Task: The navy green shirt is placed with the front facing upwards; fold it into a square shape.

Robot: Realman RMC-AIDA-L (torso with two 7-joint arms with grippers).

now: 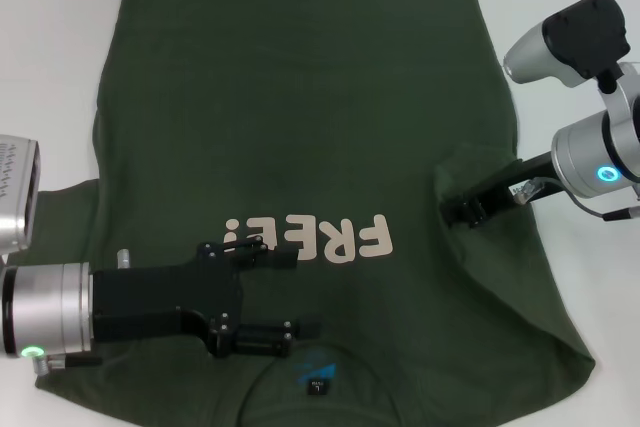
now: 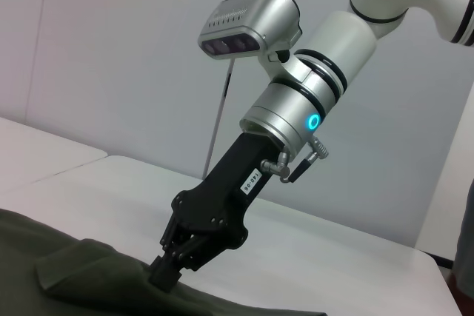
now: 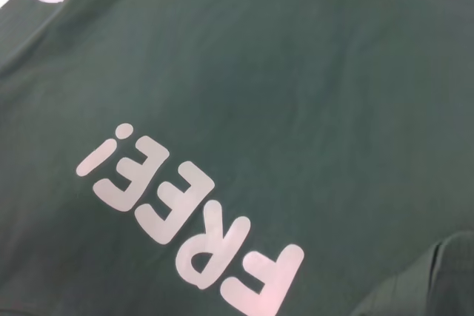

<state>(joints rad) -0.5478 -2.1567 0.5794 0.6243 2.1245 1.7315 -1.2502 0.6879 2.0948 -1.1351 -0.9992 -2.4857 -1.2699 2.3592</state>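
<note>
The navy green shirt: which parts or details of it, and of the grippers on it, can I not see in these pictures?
- Navy green shirt: near edge and collar cut off by the head view's bottom edge.
- Shirt's left sleeve: hidden under the left gripper and its arm.
- Collar label: print too small to read.
- Right gripper: fingertips sunk into a fabric fold, so the grip is unclear.
- Right wrist view: shows only cloth, the FREE! letters and a corner of white table.

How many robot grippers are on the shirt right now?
2. The left gripper hovers open over the navy green shirt near its collar, below the lettering. The right gripper is pinched shut on a fold at the shirt's right side.
</note>
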